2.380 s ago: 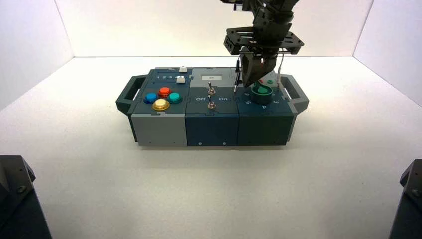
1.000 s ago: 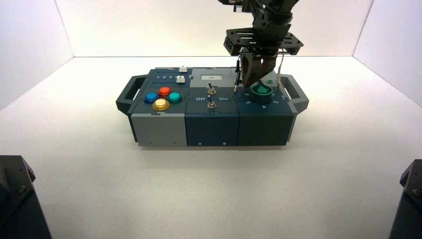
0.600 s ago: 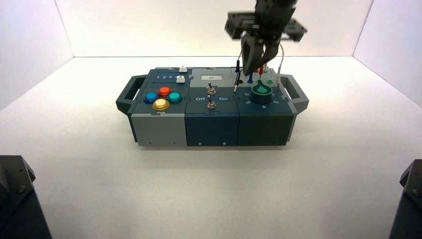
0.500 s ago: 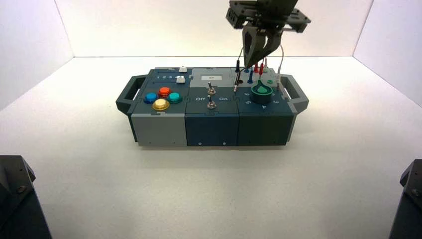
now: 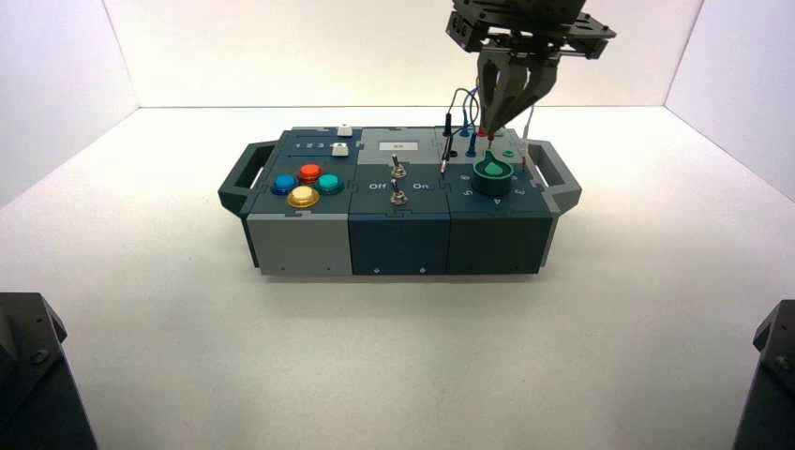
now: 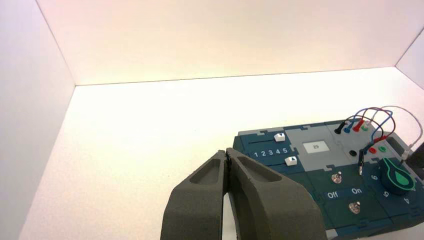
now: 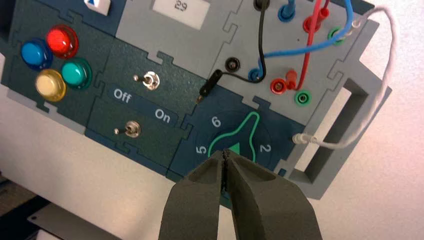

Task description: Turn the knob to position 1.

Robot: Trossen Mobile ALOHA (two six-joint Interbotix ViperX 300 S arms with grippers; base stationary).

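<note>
The knob [image 5: 491, 173], a green teardrop cap on a dark cylinder, sits on the right section of the box [image 5: 398, 239]. In the right wrist view the knob [image 7: 239, 141] has its tip aimed between the printed 6 and 2. My right gripper [image 5: 502, 119] hangs shut well above and slightly behind the knob, touching nothing. Seen from the right wrist, that gripper [image 7: 225, 156] has its fingertips pressed together over the knob's rounded end. My left gripper [image 6: 228, 151] is shut and empty, off to the box's left; the knob [image 6: 400, 177] shows far off.
Several coloured push-buttons [image 5: 306, 184] sit on the left section, with two toggle switches [image 5: 397, 184] between Off and On in the middle. Looping wires [image 5: 466, 103] are plugged into sockets behind the knob, just under my right gripper. Two sliders [image 6: 285, 148] lie at the back left. Handles [image 5: 561, 173] flank the box.
My right gripper has left the knob, risen clear of it and drifted slightly right, its fingers staying shut. The knob stays with its tip pointing toward the back.
</note>
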